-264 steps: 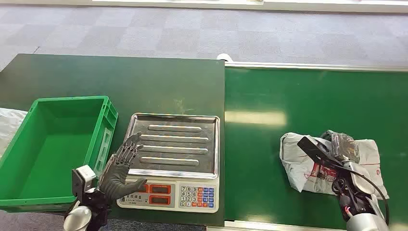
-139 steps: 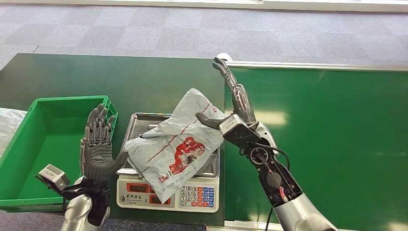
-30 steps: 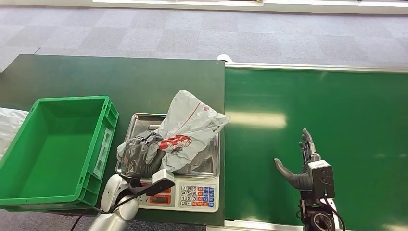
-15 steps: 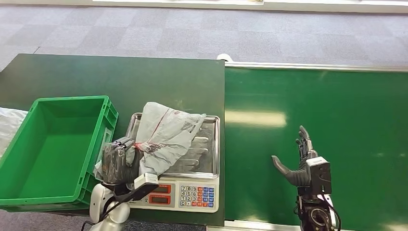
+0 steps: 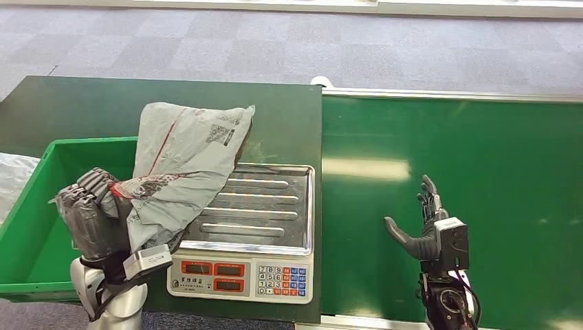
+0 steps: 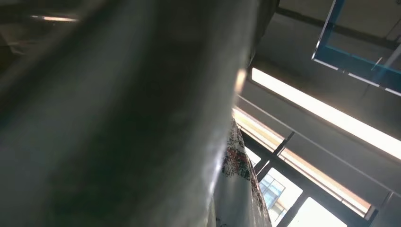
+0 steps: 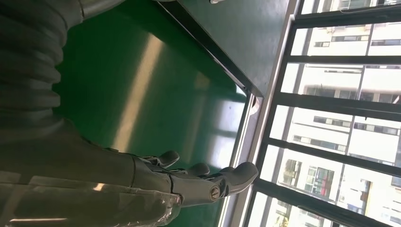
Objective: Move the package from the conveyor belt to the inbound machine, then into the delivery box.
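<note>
The left hand point(image 5: 93, 216) has its fingers curled tight into one end of the grey package point(image 5: 182, 155), holding it up so the bag hangs slack between the scale and the crate. Most of the package is in the air over the near corner of the green delivery box point(image 5: 41, 227) and the left edge of the scale's steel tray point(image 5: 268, 206); whether its lower folds touch the tray I can't tell. In the left wrist view the package point(image 6: 118, 118) sits pressed right against the lens.

Over on the conveyor belt point(image 5: 481, 158) the right hand point(image 5: 423, 230) hovers with its fingers spread and nothing in it; the right wrist view shows the same spread hand point(image 7: 189, 182) above the green belt surface.

To my eye the weighing step looks finished and the drop into the box is under way. Next the left hand needs to carry the bag further over the box's open middle, so the trailing end clears the rim, and only then let go
</note>
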You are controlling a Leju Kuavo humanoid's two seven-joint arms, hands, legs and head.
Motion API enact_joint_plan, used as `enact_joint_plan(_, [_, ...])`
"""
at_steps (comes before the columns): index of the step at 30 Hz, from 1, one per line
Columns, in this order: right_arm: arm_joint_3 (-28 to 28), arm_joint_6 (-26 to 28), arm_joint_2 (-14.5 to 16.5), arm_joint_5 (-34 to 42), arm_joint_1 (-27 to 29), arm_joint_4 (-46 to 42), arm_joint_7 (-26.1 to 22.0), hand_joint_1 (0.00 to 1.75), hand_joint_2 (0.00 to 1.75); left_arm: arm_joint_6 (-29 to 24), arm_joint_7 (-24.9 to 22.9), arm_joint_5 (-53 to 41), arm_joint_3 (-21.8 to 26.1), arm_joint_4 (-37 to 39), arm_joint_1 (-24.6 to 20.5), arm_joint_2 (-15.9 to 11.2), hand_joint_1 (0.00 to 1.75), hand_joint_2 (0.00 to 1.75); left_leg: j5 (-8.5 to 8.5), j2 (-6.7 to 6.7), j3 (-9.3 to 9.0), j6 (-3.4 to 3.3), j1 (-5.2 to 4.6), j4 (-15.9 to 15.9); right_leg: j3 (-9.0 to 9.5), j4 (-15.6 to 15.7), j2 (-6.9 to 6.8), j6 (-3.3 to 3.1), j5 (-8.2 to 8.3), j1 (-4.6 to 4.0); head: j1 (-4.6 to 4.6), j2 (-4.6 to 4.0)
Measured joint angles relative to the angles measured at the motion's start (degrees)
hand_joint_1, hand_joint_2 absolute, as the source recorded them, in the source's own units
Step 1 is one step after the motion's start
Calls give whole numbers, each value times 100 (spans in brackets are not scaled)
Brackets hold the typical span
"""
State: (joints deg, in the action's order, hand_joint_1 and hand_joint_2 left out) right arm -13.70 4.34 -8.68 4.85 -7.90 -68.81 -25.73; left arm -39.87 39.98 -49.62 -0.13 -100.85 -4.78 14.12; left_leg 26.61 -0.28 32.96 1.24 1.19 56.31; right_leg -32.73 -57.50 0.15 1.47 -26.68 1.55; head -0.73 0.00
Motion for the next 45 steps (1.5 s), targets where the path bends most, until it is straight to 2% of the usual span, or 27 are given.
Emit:
enact_joint_plan(7, [-54,49,-40,65,-16,56,-20,0,175,1,1,-177,238,-732,-111,0,175,0,0,1,1,0,0,0,-1,0,0,0,0,0,1,0])
enact_joint_plan(12, [-93,149,-74,91,53,55,-14,0,175,1,2,-590,881,-1423,-360,-9,175,0,0,0,1,0,0,0,-3,0,0,0,0,0,-1,0])
enact_joint_plan(15, [-97,262,-74,16,202,-20,33,0,175,1,-8,-914,1348,-1565,-511,-26,175,0,0,-1,3,0,1,0,-7,0,0,-1,-1,0,0,0])
enact_joint_plan(20, [-59,406,-54,-208,554,-332,129,0,175,7,-76,-1552,2186,-1190,-777,32,175,0,1,11,2,2,0,-1,-8,0,5,-1,-1,0,1,0])
enact_joint_plan(29, [69,358,16,-388,832,-643,203,0,175,7,-14,-1587,3546,-156,-927,229,175,0,2,22,6,2,0,-1,-16,0,12,-1,-1,0,1,0])
enact_joint_plan(39, [85,356,59,-416,860,-723,242,0,175,7,-2,-1699,4206,473,-1100,273,175,0,2,22,6,2,0,0,-15,0,12,-1,-1,0,1,0])
enact_joint_plan(45, [115,372,66,-465,903,-779,284,0,175,7,2,-2144,4648,864,-1291,330,171,0,2,23,6,2,1,0,-15,0,13,-1,-1,-1,1,0])
